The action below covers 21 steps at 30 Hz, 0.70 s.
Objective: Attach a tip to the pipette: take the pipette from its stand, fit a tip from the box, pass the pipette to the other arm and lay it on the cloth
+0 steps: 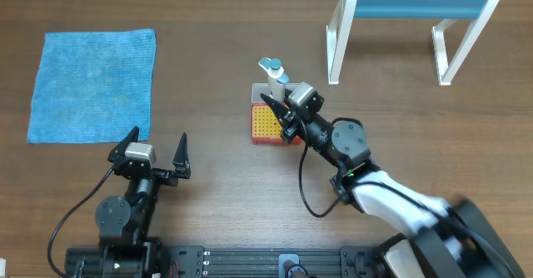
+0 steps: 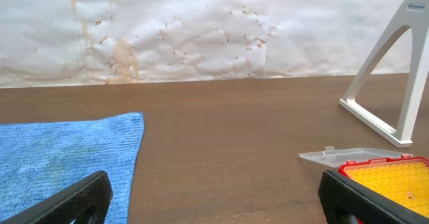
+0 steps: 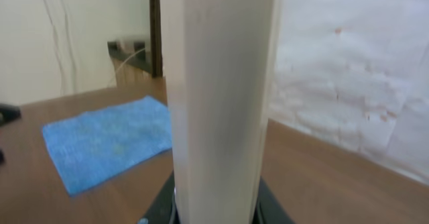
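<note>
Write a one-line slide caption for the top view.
Right gripper holds the pipette by the tip box; left gripper sits open near the cloth.

- The cloth (image 1: 93, 85) is coloured plain blue.
- The tip box (image 1: 262, 126) is seen in red, with a yellow grid inside.
- The pipette (image 1: 274, 82) is shown white, capped light blue.
- The stand (image 1: 420, 2) is coloured white, with a blue bar.
- The table (image 1: 225, 37) is patterned in brown wood grain.

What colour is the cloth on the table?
The cloth is blue, clearest in the top view.
</note>
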Each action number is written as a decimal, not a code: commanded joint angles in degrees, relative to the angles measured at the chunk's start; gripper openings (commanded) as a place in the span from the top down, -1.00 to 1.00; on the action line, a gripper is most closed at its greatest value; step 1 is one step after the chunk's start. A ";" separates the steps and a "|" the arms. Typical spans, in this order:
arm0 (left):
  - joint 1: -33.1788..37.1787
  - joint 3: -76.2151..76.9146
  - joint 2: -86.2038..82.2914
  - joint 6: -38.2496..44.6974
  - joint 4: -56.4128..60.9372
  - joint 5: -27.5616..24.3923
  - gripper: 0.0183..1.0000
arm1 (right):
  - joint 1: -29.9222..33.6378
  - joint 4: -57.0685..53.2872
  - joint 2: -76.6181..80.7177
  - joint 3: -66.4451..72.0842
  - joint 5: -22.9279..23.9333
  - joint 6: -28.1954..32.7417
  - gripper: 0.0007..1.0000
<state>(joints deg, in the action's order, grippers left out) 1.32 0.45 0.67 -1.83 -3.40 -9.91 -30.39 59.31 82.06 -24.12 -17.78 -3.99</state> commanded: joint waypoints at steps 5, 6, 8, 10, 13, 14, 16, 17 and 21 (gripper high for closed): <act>-0.07 -0.13 -0.31 -0.74 -0.28 0.26 -1.00 | 0.31 -70.07 -20.09 -26.97 -11.65 -0.28 0.85; -0.07 -0.13 -0.31 -0.76 -0.28 0.24 -1.00 | 0.22 -75.47 -19.96 -29.62 -11.65 -0.28 0.85; -0.07 -0.13 -0.31 -0.74 -0.28 0.24 -1.00 | -0.24 -83.30 -19.52 -32.63 -11.63 -0.26 0.85; -0.07 -0.13 -0.31 -0.74 -0.28 0.26 -1.00 | -2.10 -86.16 -18.75 -32.79 -11.65 -0.70 0.85; -0.07 -0.13 -0.31 -0.74 -0.28 0.24 -1.00 | -3.91 -85.77 -17.75 -32.74 -13.40 -10.95 0.85; -0.07 -0.13 -0.31 -0.76 -0.28 0.26 -1.00 | -3.93 -84.96 -17.79 -32.74 -15.19 -13.22 0.85; -0.07 -0.13 -0.31 -0.74 -0.31 0.26 -1.00 | -3.93 -83.34 -17.84 -32.74 -17.53 -16.09 0.85; -0.07 -0.13 -0.31 -0.76 -0.31 0.26 -1.00 | -3.93 -82.55 -17.84 -32.74 -18.08 -17.14 0.85; -0.07 -0.13 -0.31 -0.74 -0.28 0.26 -1.00 | -3.93 -79.12 -17.84 -32.74 -19.34 -22.29 0.84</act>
<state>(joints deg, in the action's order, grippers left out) 1.34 0.45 0.67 -1.83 -3.40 -9.91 -34.11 -21.39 64.47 -56.31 -34.65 -20.56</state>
